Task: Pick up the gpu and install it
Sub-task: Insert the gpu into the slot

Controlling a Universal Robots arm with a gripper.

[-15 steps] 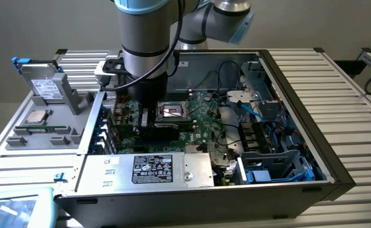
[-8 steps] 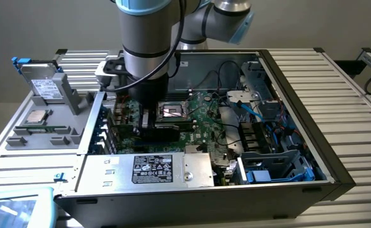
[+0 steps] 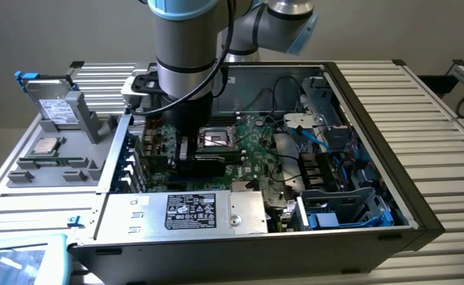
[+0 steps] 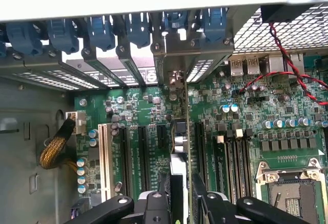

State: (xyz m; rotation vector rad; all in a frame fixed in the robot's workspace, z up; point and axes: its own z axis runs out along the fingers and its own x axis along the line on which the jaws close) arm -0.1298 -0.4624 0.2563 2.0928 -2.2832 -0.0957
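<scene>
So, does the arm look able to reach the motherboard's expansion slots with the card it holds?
Probably yes. The gripper holds the gpu edge-on at the black expansion slots, and no cable crosses them; the braided cable lies off to one side.

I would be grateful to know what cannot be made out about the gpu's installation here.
- Exterior view: the arm covers the motherboard slots, so the seating of the gpu is hidden.
- Wrist view: the gpu is edge-on, so its faces and connector edge are hidden.
- Wrist view: the gripper is cut off by the frame edge.
- Exterior view: the power supply label is too small to read.
</scene>
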